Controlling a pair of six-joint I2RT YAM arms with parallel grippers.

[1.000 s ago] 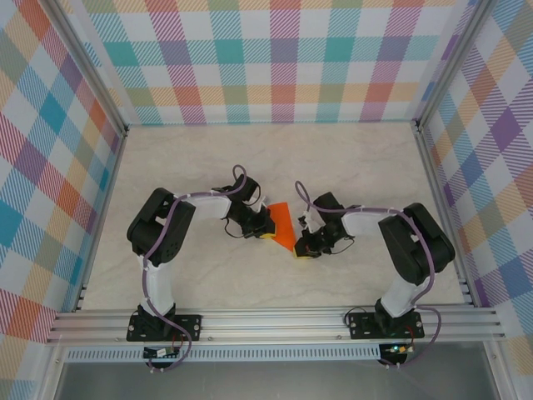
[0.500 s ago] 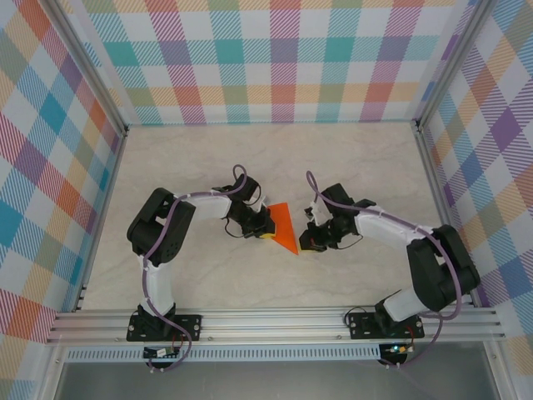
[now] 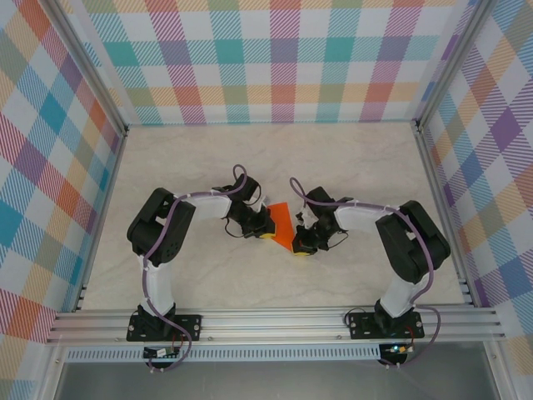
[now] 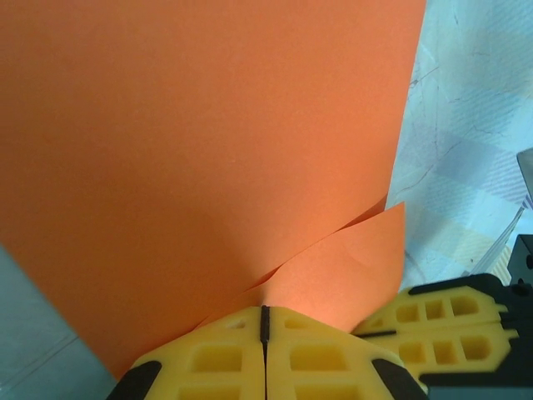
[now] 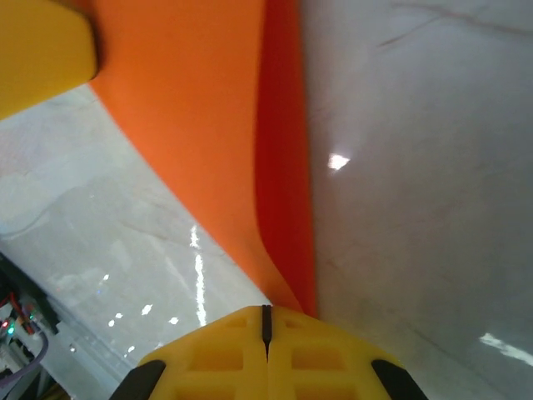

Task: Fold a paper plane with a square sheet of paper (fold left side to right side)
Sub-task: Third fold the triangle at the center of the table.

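Note:
The square sheet of paper (image 3: 282, 220), bright orange and folded into a triangle, lies on the table between the two arms. My left gripper (image 3: 266, 232) is shut on its left edge; in the left wrist view the layers of the sheet (image 4: 208, 150) run into the seam of the gripper (image 4: 265, 312). My right gripper (image 3: 302, 245) is shut with its tips against the sheet's near right corner. In the right wrist view the paper (image 5: 208, 125) narrows to a point at the gripper (image 5: 266, 312), and a raised fold edge shows darker orange.
The marble table top (image 3: 275, 158) is walled by plaid panels (image 3: 275, 58) at the back and both sides. An aluminium rail (image 3: 275, 321) runs along the near edge by the arm bases. Both grippers sit only a few centimetres apart.
The right arm pulled back to the right, off the paper, then returned to the sheet's near right corner. The left gripper and the paper stayed where they were.

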